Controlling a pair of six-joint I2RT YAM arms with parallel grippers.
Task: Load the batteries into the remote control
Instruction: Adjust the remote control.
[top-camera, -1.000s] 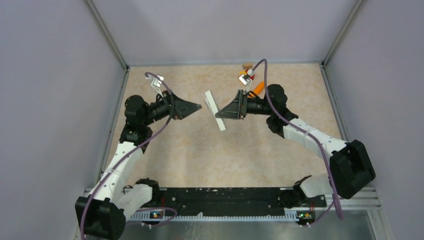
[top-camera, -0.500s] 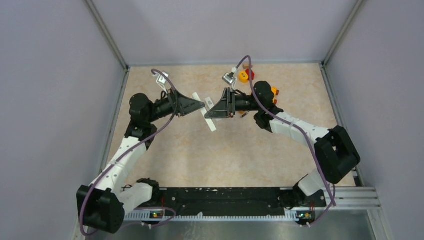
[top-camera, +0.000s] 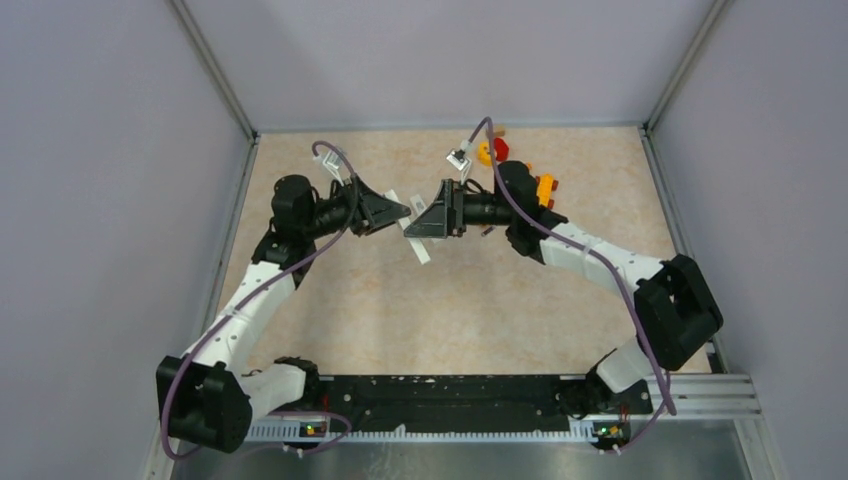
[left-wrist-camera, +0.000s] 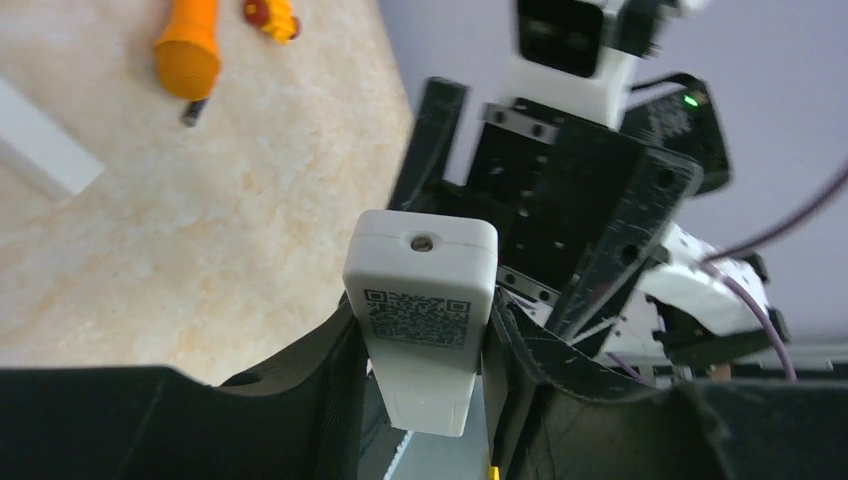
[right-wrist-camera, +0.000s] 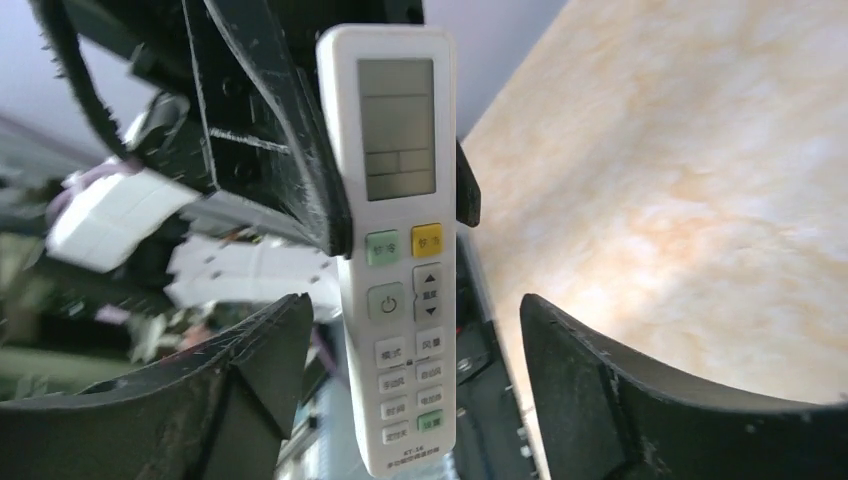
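The remote control (right-wrist-camera: 398, 250) hangs above the worktop (right-wrist-camera: 650, 200), clamped by its edges in the left end effector (left-wrist-camera: 425, 345). The right end effector (right-wrist-camera: 412, 310) stands open around it. Held near one end alone, it could pivot or slip.

Plain lilac walls (top-camera: 420, 60); beige marbled tabletop (top-camera: 450, 310).

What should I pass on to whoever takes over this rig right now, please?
Left gripper: shut on the remote control, held in the air with its button face toward the right gripper.
Right gripper: open, fingers either side of the remote, not touching.
One likely battery lies by the orange carrot toy.
Done: remote picked up.
Left: all the loading; no cell seen in the remote, its compartment out of view.
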